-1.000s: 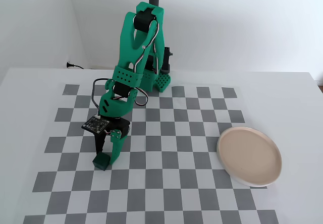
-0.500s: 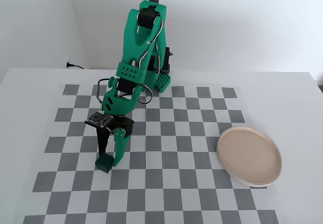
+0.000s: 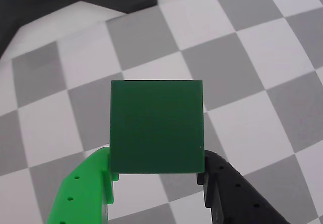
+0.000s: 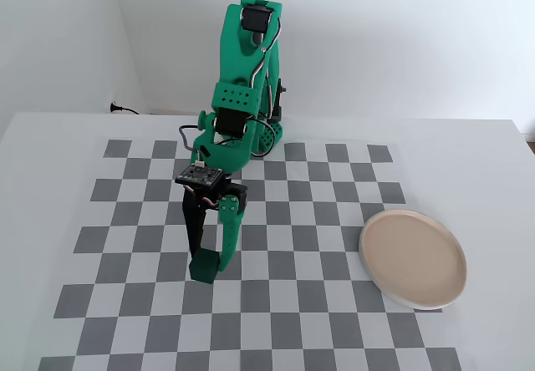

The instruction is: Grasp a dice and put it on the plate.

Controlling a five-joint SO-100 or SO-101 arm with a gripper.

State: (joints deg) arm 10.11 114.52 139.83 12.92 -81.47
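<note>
In the fixed view, the claw (image 4: pixel 203 264) sits left of centre, pinching the dice (image 4: pixel 202 269) low over the checkered counter (image 4: pixel 334 304); whether the cube has cleared the surface is hard to tell. The wrist view shows the dice (image 3: pixel 156 126) squarely between both fingers. The plate (image 4: pixel 413 258) lies empty at the right. Best to lift a little first, then swing right with the grip firm and release over the plate's middle.

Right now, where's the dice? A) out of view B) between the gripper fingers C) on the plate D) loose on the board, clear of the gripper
B: in the wrist view the dice sits between the gripper's green and black fingers; in the fixed view the plate is bare.
</note>
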